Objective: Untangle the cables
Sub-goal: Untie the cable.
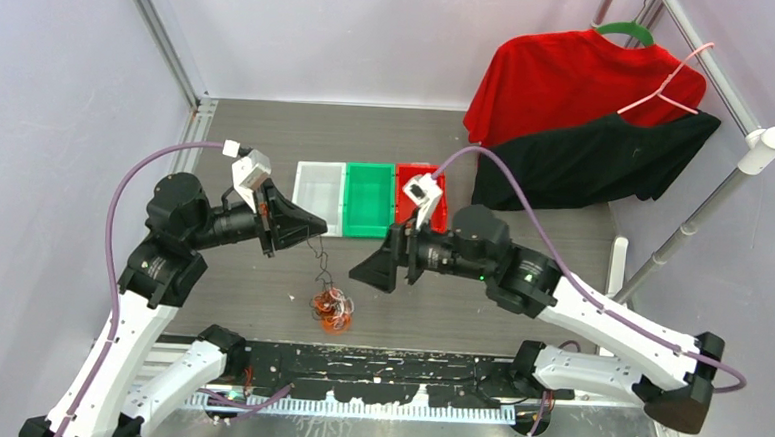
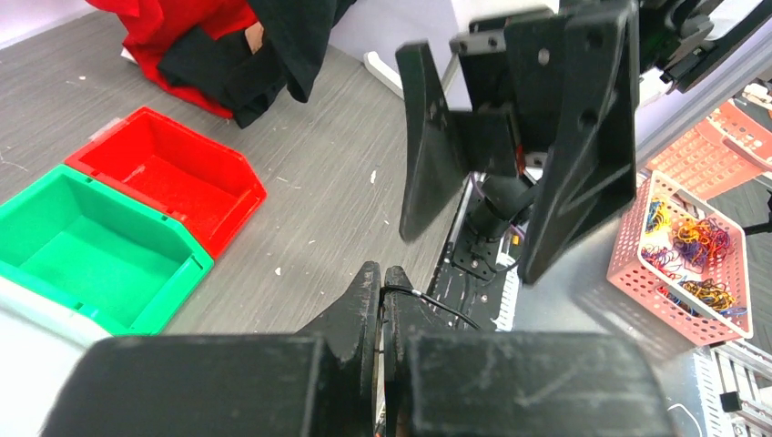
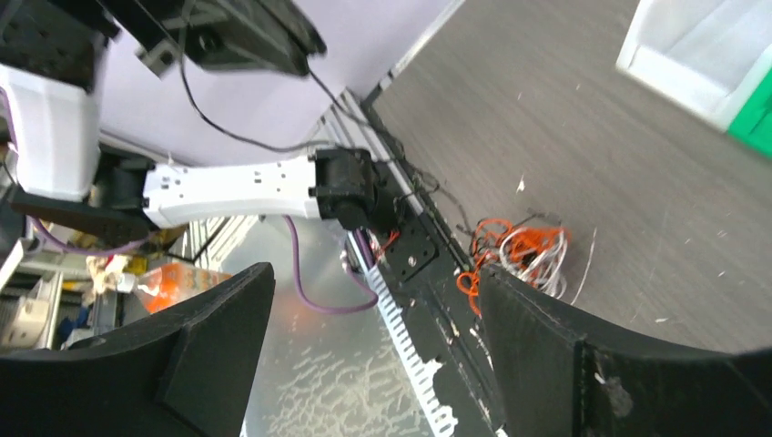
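Nearest the left wrist lens, the two black fingers of the left tool (image 2: 382,284) are seen pressed together. A thin black cable (image 2: 435,303) is pinched at their tips, and a short loop of it is seen running off to the right. From above, this cable is seen hanging from the raised left tool down to a tangle of orange and white cables (image 1: 333,311). The tangle is found on the grey wood-grain counter (image 1: 259,292), near its front edge and just beyond the black base rail (image 1: 386,364).

The right tool (image 1: 359,274) is held above the counter with its black fingers spread wide, and nothing is gripped between them. It is placed just right of the hanging cable and apart from it, facing the left tool. In the right wrist view the tangle is framed in the gap between the spread fingers, close to the right-hand one.

Behind both tools, a white plastic bin (image 1: 320,197), a green plastic bin (image 1: 368,200) and a red plastic bin (image 1: 436,203) are set side by side in a row; the red one is partly covered by the right wrist camera. A red shirt on a green hanger (image 1: 571,78) and a black garment (image 1: 597,159) are draped at the far right corner. A pink plastic basket (image 2: 678,314) holding coloured cords is seen beyond the counter's edge in the left wrist view.
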`<control>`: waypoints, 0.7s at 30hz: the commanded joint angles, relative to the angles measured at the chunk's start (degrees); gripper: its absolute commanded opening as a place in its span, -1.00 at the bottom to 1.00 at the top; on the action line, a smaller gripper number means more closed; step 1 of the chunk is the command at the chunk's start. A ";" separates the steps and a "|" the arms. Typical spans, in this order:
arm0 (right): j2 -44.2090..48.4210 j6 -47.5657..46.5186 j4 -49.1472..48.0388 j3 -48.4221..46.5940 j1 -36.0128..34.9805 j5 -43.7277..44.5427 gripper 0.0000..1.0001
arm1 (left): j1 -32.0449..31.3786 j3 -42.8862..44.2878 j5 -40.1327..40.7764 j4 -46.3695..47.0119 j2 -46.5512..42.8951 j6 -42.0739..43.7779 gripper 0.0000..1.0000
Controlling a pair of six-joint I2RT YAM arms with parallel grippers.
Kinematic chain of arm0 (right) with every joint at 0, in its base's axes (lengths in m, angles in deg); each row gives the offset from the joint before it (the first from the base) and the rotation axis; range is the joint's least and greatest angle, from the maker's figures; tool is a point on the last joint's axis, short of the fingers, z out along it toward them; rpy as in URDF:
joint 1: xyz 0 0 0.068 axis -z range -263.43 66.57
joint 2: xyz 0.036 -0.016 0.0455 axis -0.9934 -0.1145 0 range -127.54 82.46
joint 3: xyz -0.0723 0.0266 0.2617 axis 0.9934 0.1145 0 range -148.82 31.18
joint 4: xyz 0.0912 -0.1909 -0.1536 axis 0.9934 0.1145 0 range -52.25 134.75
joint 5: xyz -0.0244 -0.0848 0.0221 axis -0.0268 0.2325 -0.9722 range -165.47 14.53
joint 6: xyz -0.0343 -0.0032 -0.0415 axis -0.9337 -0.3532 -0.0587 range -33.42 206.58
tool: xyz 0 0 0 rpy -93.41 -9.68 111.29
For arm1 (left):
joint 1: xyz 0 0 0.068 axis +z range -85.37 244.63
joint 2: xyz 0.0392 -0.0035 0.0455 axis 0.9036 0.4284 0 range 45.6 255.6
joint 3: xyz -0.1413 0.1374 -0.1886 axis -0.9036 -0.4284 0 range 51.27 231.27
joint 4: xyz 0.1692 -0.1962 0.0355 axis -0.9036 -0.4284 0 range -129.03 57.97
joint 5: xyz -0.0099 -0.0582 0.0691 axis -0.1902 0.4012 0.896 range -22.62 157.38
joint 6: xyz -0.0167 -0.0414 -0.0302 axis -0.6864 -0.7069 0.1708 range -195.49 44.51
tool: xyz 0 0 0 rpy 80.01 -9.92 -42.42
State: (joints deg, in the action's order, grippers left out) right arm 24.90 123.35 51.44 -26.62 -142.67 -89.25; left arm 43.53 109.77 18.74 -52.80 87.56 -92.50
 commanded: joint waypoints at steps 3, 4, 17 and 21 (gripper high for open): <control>-2.43 -2.14 -0.93 -6.42 3.45 -2.88 0.75 | -0.18 2.76 -1.77 0.65 -0.88 0.78 -1.00; -4.01 -2.14 -1.38 -7.64 3.47 -3.24 0.75 | -0.21 2.72 -1.95 0.65 -0.91 0.76 -1.00; -16.27 3.92 -15.68 -10.73 2.97 -4.52 0.69 | -0.17 3.20 -1.90 1.15 -0.49 0.46 -1.00; -18.93 5.90 -21.19 -9.91 1.70 -1.74 0.67 | -0.21 3.34 -1.98 1.98 0.01 -0.74 -1.00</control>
State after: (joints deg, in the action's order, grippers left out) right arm 7.67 126.24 41.56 -35.78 -139.72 -94.06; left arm 43.70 110.40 18.67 -53.26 87.47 -91.72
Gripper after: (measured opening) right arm 0.842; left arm 0.010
